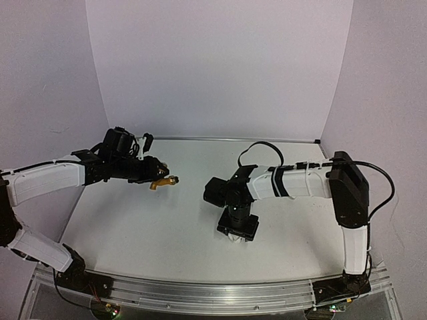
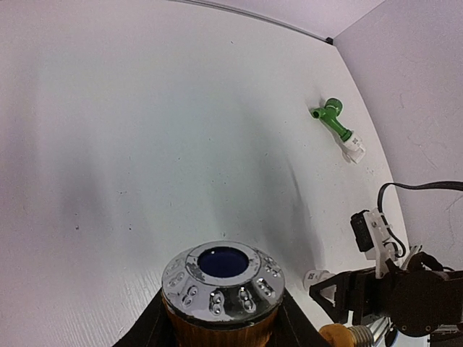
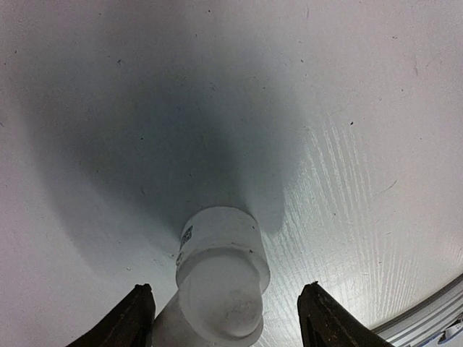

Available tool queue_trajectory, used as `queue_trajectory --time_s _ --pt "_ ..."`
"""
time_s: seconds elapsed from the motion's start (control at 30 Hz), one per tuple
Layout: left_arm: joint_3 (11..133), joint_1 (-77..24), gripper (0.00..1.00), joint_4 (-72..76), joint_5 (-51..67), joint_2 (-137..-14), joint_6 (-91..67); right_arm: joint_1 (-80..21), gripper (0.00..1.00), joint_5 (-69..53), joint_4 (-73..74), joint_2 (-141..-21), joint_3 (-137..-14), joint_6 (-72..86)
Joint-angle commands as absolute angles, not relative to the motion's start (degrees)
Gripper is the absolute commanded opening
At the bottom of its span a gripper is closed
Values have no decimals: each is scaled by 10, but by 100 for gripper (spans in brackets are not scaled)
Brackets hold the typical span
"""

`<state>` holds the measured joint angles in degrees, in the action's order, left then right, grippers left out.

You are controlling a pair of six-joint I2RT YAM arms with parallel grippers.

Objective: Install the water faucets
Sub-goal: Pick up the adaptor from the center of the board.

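Observation:
In the left wrist view, an orange-yellow water faucet (image 2: 221, 285) with a chrome knob and blue centre sits between the dark fingers (image 2: 154, 325) of my left gripper (image 2: 221, 329), which is shut on its body. From above, this faucet (image 1: 164, 181) hangs over the table at the left gripper (image 1: 159, 175). A green water faucet (image 2: 333, 118), screwed into a white fitting (image 2: 353, 150), lies far off by the right wall. My right gripper (image 1: 237, 228) points down, open, straddling a white elbow pipe fitting (image 3: 221, 278). There are gaps between the fitting and both fingers (image 3: 137, 318).
The white table (image 1: 153, 233) is walled by pale panels at the back and sides. An aluminium rail (image 1: 213, 293) runs along the near edge. The right arm and its cable (image 2: 405, 289) reach into the left wrist view beside the white elbow fitting (image 2: 318, 277).

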<state>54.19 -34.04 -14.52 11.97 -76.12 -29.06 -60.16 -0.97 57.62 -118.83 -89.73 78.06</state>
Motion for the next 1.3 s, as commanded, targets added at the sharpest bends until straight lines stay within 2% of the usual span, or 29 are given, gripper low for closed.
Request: queue_trajectory --time_s 0.0,0.27,0.43,0.63,0.73,0.77,0.87,0.97,1.13,1.27 --pt "542 -336 0 -134 136 -741 -279 -604 63 -6 555 -1185 -876 808" --pt "539 -334 0 -133 133 -738 -284 -604 61 33 548 -1180 -867 807" --pt "535 -334 0 -133 129 -733 -287 -603 52 52 538 -1181 -861 787" --pt "534 -334 0 -132 122 -734 -291 -603 28 89 528 -1175 -869 722" --pt "539 -333 0 -131 114 -746 -296 -600 4 144 521 -1166 -878 642" --pt "541 -333 0 -131 111 -752 -298 -598 1 170 520 -1164 -881 600" --pt "551 -330 0 -131 107 -774 -308 -578 0 232 490 -1154 -886 451" --pt "567 -326 0 -131 108 -808 -321 -550 0 230 394 -1124 -859 244" --pt "603 -319 0 -130 113 -871 -339 -450 0 46 282 -1101 -858 44" --pt "645 -315 0 -127 110 -927 -347 -411 0 -15 271 -1130 -913 -62"
